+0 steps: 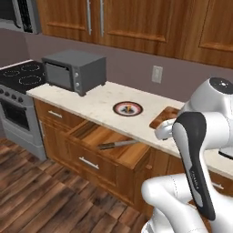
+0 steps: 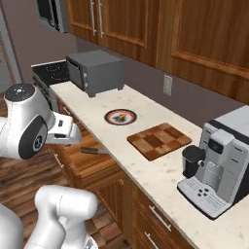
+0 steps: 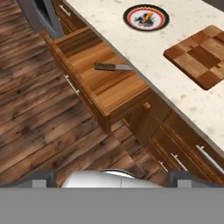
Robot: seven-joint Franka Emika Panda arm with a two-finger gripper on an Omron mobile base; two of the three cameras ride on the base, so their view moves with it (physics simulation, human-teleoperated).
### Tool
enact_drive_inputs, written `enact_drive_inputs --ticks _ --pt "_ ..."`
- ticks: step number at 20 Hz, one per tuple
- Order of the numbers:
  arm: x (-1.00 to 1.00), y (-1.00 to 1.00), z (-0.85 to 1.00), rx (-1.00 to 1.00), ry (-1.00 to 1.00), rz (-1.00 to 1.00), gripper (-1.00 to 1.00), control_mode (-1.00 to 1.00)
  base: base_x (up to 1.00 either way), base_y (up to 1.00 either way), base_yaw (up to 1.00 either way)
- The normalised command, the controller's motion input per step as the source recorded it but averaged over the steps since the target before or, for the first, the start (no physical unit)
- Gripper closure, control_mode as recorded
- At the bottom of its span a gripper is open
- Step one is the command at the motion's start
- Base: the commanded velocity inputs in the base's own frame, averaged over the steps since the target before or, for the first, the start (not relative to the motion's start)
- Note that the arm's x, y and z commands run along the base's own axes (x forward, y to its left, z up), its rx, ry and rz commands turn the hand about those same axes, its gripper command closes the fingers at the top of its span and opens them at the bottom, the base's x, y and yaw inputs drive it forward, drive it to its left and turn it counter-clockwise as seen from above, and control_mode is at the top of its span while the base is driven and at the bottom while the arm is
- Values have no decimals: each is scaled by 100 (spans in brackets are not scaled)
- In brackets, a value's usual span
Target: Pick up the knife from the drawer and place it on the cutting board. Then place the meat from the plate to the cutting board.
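The wide wooden drawer (image 3: 105,89) stands pulled open below the counter. In it lies the knife (image 3: 112,67), dark handle to the left, its grey blade tip slipping under the counter edge; it also shows as knife (image 1: 117,144) and knife (image 2: 95,151). On the counter sits the red-and-black-rimmed plate (image 3: 131,11) with the small orange-and-dark meat (image 3: 148,17) on its centre. The checkered cutting board (image 3: 199,54) lies bare to the right of the plate. My gripper (image 3: 113,178) hangs open, high above and in front of the drawer, well apart from the knife, holding nothing.
A grey toaster oven (image 1: 75,70) stands at the counter's left end beside a stove (image 1: 18,79). A coffee machine (image 2: 219,163) sits right of the cutting board (image 2: 159,140). Narrower closed drawers (image 3: 183,153) lie under the counter to the right. Wood floor (image 3: 39,118) spreads before the cabinets.
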Motion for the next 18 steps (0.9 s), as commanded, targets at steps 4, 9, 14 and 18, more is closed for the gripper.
enact_drive_inputs --ticks 4,9,14,18 --pt "0 0 0 0 0 0 -100 100 33 -59 28" --pt "0 0 0 0 0 0 -100 100 44 -21 23" --pt "0 0 0 0 0 0 -100 100 20 -6 22" --pt "0 0 0 0 0 0 -100 100 11 -9 27"
